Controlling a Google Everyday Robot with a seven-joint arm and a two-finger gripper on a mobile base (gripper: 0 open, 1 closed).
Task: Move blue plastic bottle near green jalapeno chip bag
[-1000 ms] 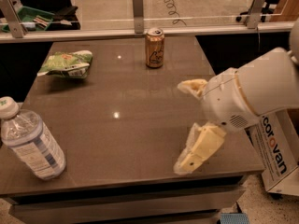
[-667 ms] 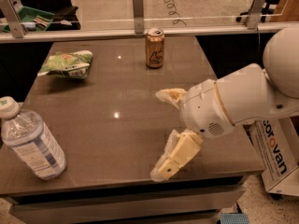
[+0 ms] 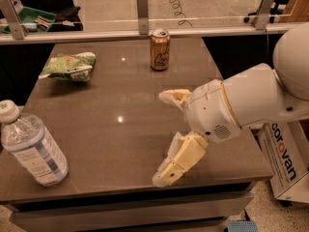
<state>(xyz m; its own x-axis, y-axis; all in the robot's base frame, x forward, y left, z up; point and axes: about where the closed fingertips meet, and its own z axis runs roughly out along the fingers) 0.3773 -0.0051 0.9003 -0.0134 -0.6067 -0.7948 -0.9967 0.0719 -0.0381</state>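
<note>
While the blue plastic bottle [image 3: 31, 146] is seen at the near-left corner of the table [image 3: 120, 144], the green jalapeno chip bag [image 3: 67, 65] is set far-left, well apart. The gripper [image 3: 161, 138] is held wide, empty, near-right; "corovan" is read on a box [image 3: 285, 158].

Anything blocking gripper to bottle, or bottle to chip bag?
Nothing visible. Open gripper is right of the blue plastic bottle, bare table between. Bottle to green jalapeno chip bag is also bare; drink can stands well aside.
</note>
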